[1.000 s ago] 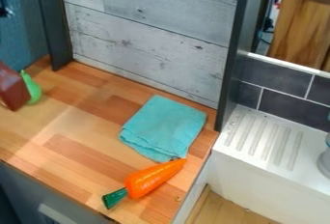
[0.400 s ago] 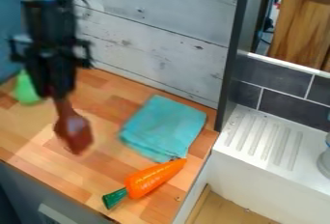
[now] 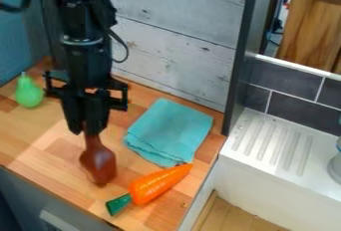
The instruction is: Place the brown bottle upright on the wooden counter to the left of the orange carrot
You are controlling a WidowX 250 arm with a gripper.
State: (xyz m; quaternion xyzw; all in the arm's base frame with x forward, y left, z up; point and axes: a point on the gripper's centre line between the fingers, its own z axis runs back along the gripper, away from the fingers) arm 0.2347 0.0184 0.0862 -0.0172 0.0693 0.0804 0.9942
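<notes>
Jaws closed on brown bottle, its base broad, rounded, glossy, pointing down.

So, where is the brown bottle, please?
The bottle is left of centre in the camera view, in the black pincer, beside the orange carrot.
</notes>
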